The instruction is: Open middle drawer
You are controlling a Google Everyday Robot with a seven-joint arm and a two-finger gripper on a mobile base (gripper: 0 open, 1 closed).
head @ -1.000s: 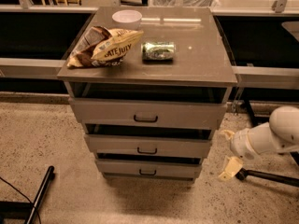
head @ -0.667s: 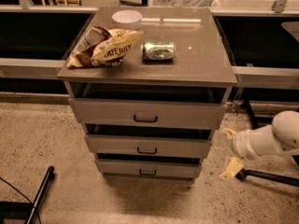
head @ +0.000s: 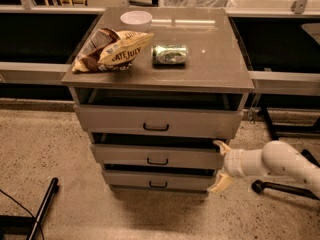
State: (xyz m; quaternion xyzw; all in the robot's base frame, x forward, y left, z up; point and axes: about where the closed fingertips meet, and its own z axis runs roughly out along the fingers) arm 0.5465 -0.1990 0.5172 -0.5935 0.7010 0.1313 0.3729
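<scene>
In the camera view, the middle drawer (head: 157,155) is the second of three in the grey bench (head: 220,59), a little below the centre of the frame. Its front stands out a small way, with a dark gap above it, so I judge it only slightly open. Its small dark handle (head: 157,161) sits at the centre of the front.

The gripper (head: 220,165) is at 4 o'clock in the frame, at the right end of that front. Its fingers (head: 220,145) are spread wide, one above the other, and hold nothing. They seem to bracket the edge of the front, but I cannot tell whether they touch it.

To do this step well, I think the gripper should move toward 9 o'clock to the handle, close on it firmly, and then pull straight out, level, so that the tray does not jam. The top drawer (head: 157,122) and bottom drawer (head: 157,180) are close and should not be bumped.

On the bench top, at 11 o'clock, lie a chip bag (head: 112,49), a green can (head: 170,54) on its side and a white bowl (head: 136,19). A hard jerk could roll the can.

The floor (head: 45,149) is speckled stone. A dark pole (head: 42,209) lies at 8 o'clock and a black caster (head: 257,186) at 4 o'clock.
</scene>
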